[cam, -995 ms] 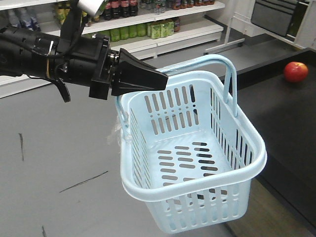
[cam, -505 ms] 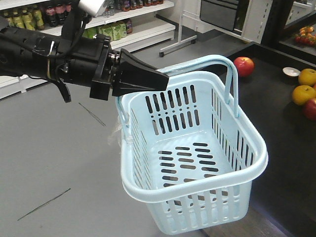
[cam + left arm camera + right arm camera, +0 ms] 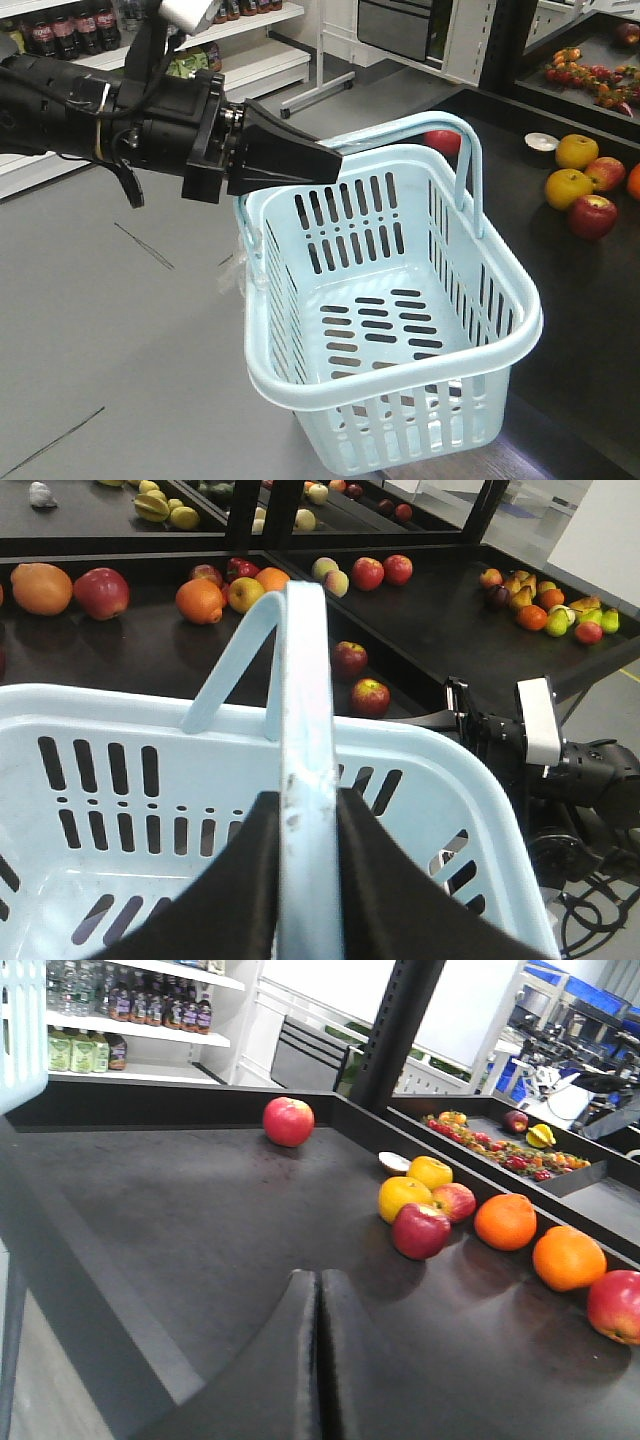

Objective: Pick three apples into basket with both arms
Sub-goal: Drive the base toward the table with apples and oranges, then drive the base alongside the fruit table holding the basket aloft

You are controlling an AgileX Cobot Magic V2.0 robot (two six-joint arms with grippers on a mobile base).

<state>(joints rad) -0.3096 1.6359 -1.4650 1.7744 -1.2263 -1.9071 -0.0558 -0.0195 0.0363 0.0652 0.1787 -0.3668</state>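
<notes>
Left gripper (image 3: 325, 160) clamps handle (image 3: 303, 680), empty basket (image 3: 525, 305) hanging beside display table (image 3: 180, 1220) edge. Right gripper (image 3: 320, 1285) pinched closed, empty; should open wide before nearest dark red apple (image 3: 421, 1231), mid-table beside yellow apples (image 3: 405, 1198).

The basket (image 3: 520, 310) mouth gapes, crossed only by its handle (image 3: 472, 170), clamped by the left gripper (image 3: 332, 160). The table (image 3: 180, 1210) lies bare between the lone apple (image 3: 288, 1121) and the fruit cluster (image 3: 405, 1198); a post (image 3: 392, 1030) stands behind.

red apple (image 3: 441, 141) half hidden behind basket (image 3: 531, 300) handle, an orange (image 3: 617, 1306) cut by right edge
</notes>
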